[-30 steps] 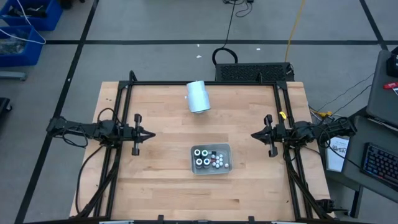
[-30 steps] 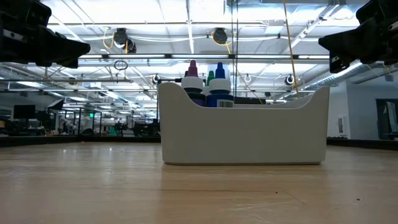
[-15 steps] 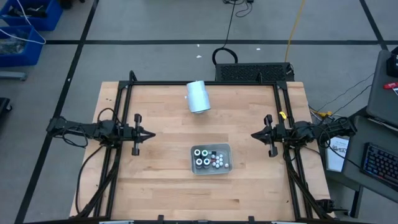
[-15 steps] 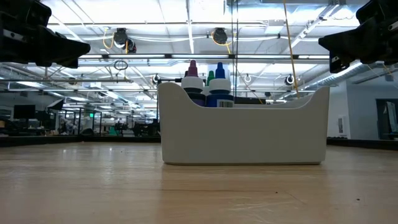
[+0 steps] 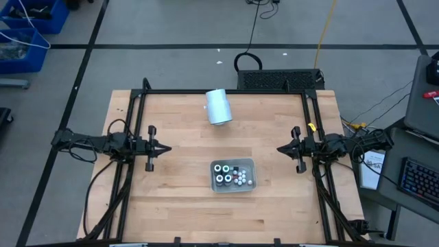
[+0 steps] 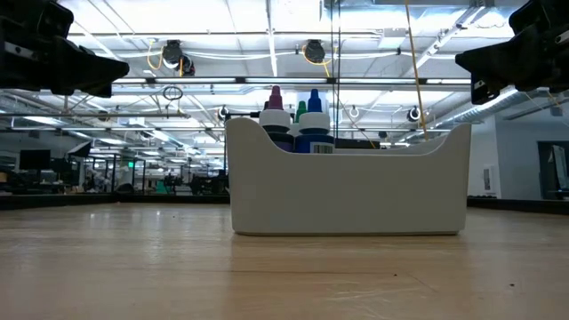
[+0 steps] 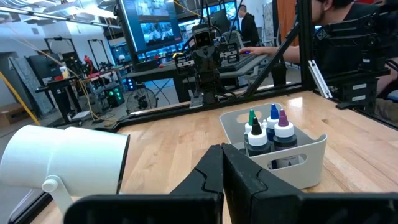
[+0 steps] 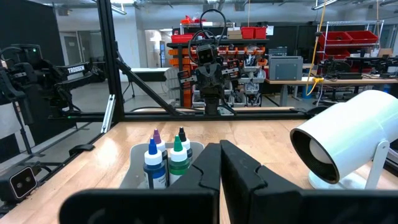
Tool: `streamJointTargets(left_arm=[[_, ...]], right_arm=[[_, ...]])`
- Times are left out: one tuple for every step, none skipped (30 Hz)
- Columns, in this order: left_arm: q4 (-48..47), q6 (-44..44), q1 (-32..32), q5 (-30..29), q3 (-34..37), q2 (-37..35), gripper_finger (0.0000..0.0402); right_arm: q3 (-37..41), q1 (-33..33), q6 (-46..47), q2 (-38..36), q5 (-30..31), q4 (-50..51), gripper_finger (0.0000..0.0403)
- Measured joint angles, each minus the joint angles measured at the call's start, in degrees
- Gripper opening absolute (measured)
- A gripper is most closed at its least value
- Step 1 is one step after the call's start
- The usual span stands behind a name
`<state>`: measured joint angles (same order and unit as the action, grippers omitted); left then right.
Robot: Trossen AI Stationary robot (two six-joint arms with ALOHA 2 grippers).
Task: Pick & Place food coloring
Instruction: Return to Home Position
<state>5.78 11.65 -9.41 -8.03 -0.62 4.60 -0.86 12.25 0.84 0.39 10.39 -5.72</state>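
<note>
Two pincers, both closed on nothing and parked at mid-height of the high frame: left pincer [image 5: 167, 147] at the middle left, right pincer [image 5: 280, 147] at the middle right, each pointing inward over the bare wood of the worktop [image 5: 178, 199] and well apart from the load. Seen from each wrist as dark fingers [image 7: 202, 177] pressed together to a thin seam. Food coloring [image 5: 232, 176] gathered inside the gray bin [image 5: 233, 160], just below the centre of the high frame, bottles upright and packed touching one another. From table height, only violet, green and blue caps [image 6: 298, 111] peeking over the bin's pale wall. No bottle visible outside the bin. White cylinder [image 5: 219, 106] toward the upper middle, well apart from the bin. Probably very light and rigid to handle: small plastic dropper bottles with smooth round bodies, likely slippery under hard fingers and quick to tip or roll once free. Best taken from above, around the body or shoulder just under the tapered cap, never on the cap's thin tip, and with a gentle squeeze only. Little room for fingers between neighbours, so outermost bottle first in case of a re-pick. Looks finished as a placing job, to judge by the layout alone.
</note>
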Motion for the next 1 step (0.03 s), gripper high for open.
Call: streamJointTargets(left_arm=[[0.0,0.0,0.0,0.0,0.0,0.0,0.0006]], right_arm=[[0.0,0.0,0.0,0.0,0.0,0.0,0.0]])
